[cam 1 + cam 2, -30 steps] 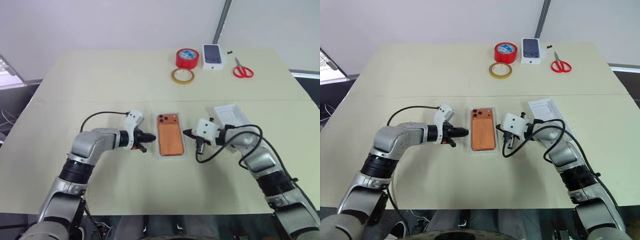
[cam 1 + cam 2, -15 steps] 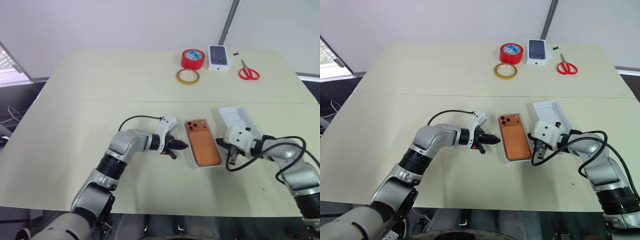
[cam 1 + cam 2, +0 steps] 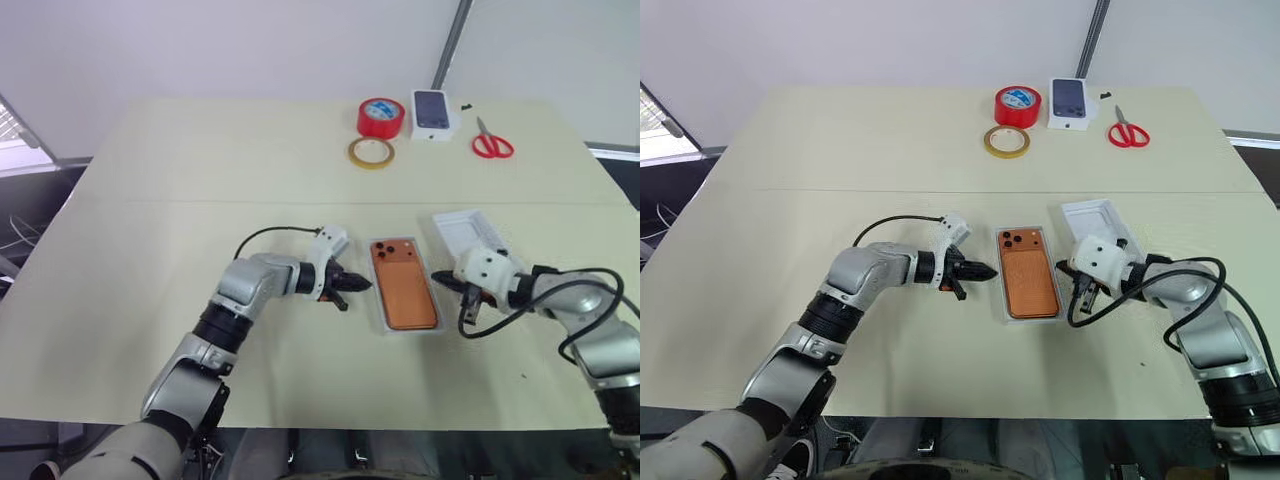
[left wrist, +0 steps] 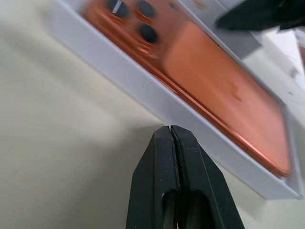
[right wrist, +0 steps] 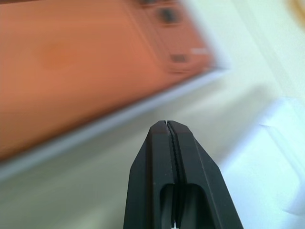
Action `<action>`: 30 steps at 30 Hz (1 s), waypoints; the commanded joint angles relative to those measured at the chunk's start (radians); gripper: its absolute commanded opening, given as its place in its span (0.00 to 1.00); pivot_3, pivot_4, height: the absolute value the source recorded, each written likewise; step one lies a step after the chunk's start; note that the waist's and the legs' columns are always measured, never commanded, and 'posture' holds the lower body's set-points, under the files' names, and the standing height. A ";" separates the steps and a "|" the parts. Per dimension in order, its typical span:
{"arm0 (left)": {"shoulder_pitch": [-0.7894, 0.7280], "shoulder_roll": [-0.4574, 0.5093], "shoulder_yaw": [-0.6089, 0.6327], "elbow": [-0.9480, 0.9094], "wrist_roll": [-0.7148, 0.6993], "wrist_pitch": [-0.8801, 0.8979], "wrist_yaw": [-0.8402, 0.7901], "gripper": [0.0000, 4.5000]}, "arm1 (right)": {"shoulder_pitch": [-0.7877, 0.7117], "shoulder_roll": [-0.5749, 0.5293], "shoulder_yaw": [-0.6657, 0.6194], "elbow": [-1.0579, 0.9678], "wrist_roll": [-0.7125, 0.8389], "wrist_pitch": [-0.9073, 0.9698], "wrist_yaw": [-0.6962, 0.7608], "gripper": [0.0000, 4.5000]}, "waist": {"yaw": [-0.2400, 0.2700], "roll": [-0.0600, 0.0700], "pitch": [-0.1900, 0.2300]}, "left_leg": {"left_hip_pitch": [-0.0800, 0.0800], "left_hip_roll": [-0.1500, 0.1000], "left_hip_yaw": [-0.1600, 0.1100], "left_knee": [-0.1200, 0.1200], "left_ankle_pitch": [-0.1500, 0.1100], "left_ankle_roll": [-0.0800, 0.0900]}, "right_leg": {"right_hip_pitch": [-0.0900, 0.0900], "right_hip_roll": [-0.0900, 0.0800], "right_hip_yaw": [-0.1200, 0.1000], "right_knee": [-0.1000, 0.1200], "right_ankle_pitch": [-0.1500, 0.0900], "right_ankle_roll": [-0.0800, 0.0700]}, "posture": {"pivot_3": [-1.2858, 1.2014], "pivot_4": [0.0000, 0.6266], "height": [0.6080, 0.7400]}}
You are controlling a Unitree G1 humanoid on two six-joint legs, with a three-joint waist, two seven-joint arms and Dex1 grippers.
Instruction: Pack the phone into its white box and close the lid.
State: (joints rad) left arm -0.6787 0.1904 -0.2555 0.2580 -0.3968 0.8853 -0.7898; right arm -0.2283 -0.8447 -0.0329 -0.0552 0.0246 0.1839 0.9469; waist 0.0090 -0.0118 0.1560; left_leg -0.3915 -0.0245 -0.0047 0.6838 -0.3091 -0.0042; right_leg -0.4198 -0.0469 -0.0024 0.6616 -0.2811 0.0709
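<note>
Two closed, empty hands flank the orange phone (image 3: 403,284), lying back-up in the white box (image 3: 381,312): left hand (image 3: 360,285) just left of the box, right hand (image 3: 438,277) just right. Its long axis runs away from the robot, lenses at the far end.

Left hand (image 3: 362,286), right hand (image 3: 437,276) closed.

you've got silver-grey arm links with black ribbed joint collars on both sides. white housings at each wrist, a black cable looping off each. left end effector (image 3: 352,284) and right end effector (image 3: 443,279) both have two matte black tapered fingers.
</note>
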 commanded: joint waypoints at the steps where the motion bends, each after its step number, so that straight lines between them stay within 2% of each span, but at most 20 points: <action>1: 0.008 0.001 0.038 -0.052 -0.023 0.013 0.004 0.01 | -0.048 -0.007 0.000 0.048 -0.006 -0.051 -0.010 0.00 | 0.001 0.000 0.000 | 0.000 0.000 0.000 0.000 0.000 0.000 | 0.000 0.000 0.000 0.000 0.000 0.000 | 0.52 0.24 1.00; 8: -0.003 0.020 0.100 -0.035 -0.011 -0.032 0.036 0.01 | -0.172 0.040 0.090 0.243 -0.135 -0.168 -0.127 0.00 | -0.002 0.000 0.000 | 0.000 0.000 0.000 0.000 0.003 -0.006 | 0.000 0.000 0.000 0.001 0.000 0.000 | 0.52 0.24 1.00; 12: 0.028 0.041 0.082 -0.101 -0.018 -0.031 0.008 0.01 | -0.231 0.082 0.116 0.331 -0.159 -0.202 -0.173 0.00 | -0.003 0.000 0.000 | 0.000 0.000 0.000 0.000 0.004 -0.006 | -0.001 0.000 0.000 0.002 0.000 0.000 | 0.52 0.24 1.00; 16: 0.060 0.045 0.083 -0.136 0.021 -0.112 0.044 0.01 | -0.265 0.088 0.132 0.408 -0.210 -0.211 -0.234 0.00 | -0.001 0.000 0.000 | 0.000 0.000 0.000 0.000 0.004 -0.006 | -0.001 0.000 0.000 0.002 0.000 0.000 | 0.52 0.24 1.00; 21: 0.092 0.066 0.135 -0.166 0.013 -0.204 0.033 0.01 | -0.232 0.052 0.112 0.393 -0.191 -0.223 -0.219 0.00 | 0.003 0.000 0.000 | 0.000 0.000 0.000 0.000 0.004 -0.006 | -0.001 -0.001 0.000 0.001 0.000 0.000 | 0.52 0.24 1.00; 23: 0.096 0.080 0.161 -0.167 0.002 -0.217 0.032 0.01 | -0.201 0.051 0.087 0.340 -0.131 -0.200 -0.175 0.00 | 0.003 0.000 0.000 | 0.000 0.000 0.000 0.000 0.004 -0.006 | -0.001 -0.001 0.000 0.001 0.000 0.000 | 0.52 0.24 1.00; 24: 0.097 0.084 0.176 -0.164 -0.008 -0.223 0.026 0.06 | -0.186 0.055 0.069 0.307 -0.086 -0.162 -0.146 0.00 | 0.002 0.000 0.000 | 0.000 0.000 0.000 0.000 0.003 -0.006 | -0.001 -0.001 0.000 0.001 0.000 0.000 | 0.52 0.24 1.00; 26: 0.097 0.103 0.208 -0.169 -0.052 -0.209 -0.016 0.18 | -0.160 0.057 0.036 0.250 -0.023 -0.102 -0.110 0.12 | 0.002 0.000 0.000 | 0.000 0.000 0.000 0.000 0.003 -0.006 | -0.001 -0.001 0.000 0.001 0.000 0.000 | 0.52 0.24 1.00; 27: 0.100 0.112 0.213 -0.175 -0.046 -0.234 -0.023 0.29 | -0.148 0.050 0.026 0.229 -0.017 -0.092 -0.109 0.18 | 0.001 0.000 0.000 | 0.000 0.000 0.000 0.000 0.003 -0.006 | -0.001 -0.001 0.000 0.001 0.000 0.000 | 0.52 0.24 1.00; 30: 0.114 0.156 0.229 -0.192 -0.062 -0.260 -0.079 0.59 | -0.115 0.043 -0.030 0.161 0.032 -0.038 -0.118 0.49 | -0.004 0.000 0.000 | 0.000 0.000 0.000 0.000 0.003 -0.006 | -0.001 0.000 0.000 0.002 0.000 0.000 | 0.52 0.24 1.00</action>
State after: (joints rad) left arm -0.5678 0.3311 -0.0525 0.1070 -0.4367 0.6619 -0.8340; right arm -0.3374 -0.7827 0.0050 0.1689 0.0141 0.1247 0.8361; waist 0.0049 -0.0114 0.1561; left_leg -0.3916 -0.0243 -0.0044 0.6837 -0.3060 -0.0096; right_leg -0.4206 -0.0473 -0.0022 0.6633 -0.2810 0.0709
